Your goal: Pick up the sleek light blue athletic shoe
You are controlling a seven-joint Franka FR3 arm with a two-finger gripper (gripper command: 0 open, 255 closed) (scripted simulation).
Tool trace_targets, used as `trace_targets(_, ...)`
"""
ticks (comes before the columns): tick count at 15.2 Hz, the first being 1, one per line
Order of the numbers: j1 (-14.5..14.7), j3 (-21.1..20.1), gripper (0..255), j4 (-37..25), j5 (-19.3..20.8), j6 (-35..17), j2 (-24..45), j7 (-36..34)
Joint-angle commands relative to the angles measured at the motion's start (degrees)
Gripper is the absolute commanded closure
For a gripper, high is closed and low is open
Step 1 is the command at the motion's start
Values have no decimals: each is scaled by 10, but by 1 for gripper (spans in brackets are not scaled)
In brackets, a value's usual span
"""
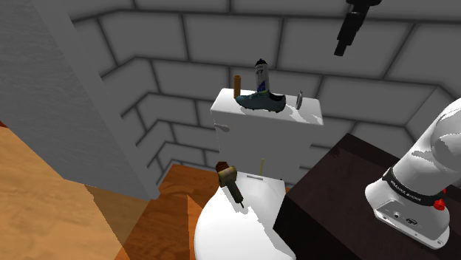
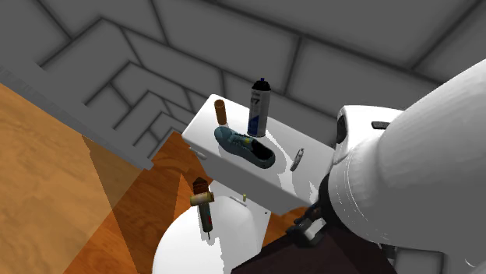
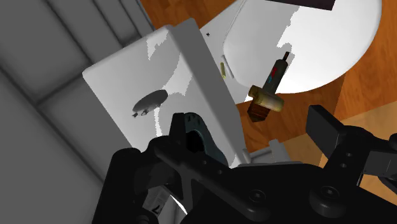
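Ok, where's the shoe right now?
The shoe lies atop the white tank, mid shoulder view, in front of the spray can, brown cylinder at its left.

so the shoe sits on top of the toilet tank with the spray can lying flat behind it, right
Not quite: the spray can stands upright, not flat, as the second exterior view shows. The shoe does sit on top of the toilet tank, with the can behind it.
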State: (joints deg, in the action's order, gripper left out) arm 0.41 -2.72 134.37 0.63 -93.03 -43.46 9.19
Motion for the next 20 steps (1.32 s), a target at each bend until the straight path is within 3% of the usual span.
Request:
trace_targets(1,0,0,0,0,0,0,0,0)
trace_targets(10,8,26,0,-29,8,-125,184,72)
trace_targets(20,16,37,0,-131,2,-214,410,147)
